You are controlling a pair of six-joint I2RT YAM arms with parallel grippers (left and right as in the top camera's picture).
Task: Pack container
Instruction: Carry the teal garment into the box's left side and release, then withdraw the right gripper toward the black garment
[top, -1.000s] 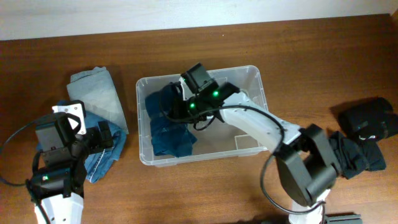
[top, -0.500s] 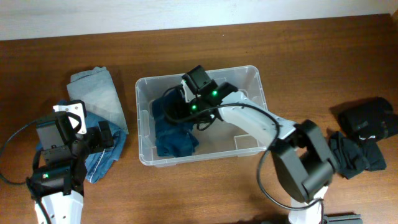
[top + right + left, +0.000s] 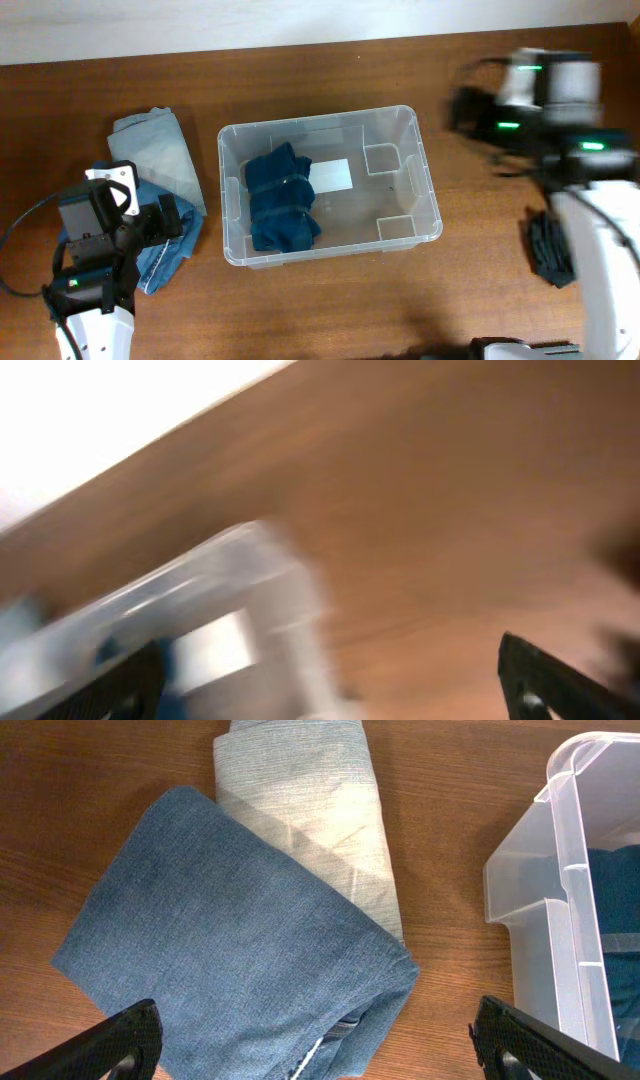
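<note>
Your container (image 3: 431, 200) sits in the middle of the table (image 3: 330, 310). A folded dark blue garment (image 3: 282, 200) lies in its left half, beside the white label (image 3: 331, 175) on its floor. Your left gripper (image 3: 320, 1055) hangs over a folded blue denim piece (image 3: 230, 960), fingers spread wide and gripping nothing. That denim partly overlaps a paler folded pair of jeans (image 3: 305, 810), both just left of the container's wall. Your right gripper (image 3: 335, 690) is at the table's far right, well apart from the container and heavily blurred. Its fingers show wide apart with nothing between them. A dark bundle of clothing (image 3: 548, 250) lies by that arm.
</note>
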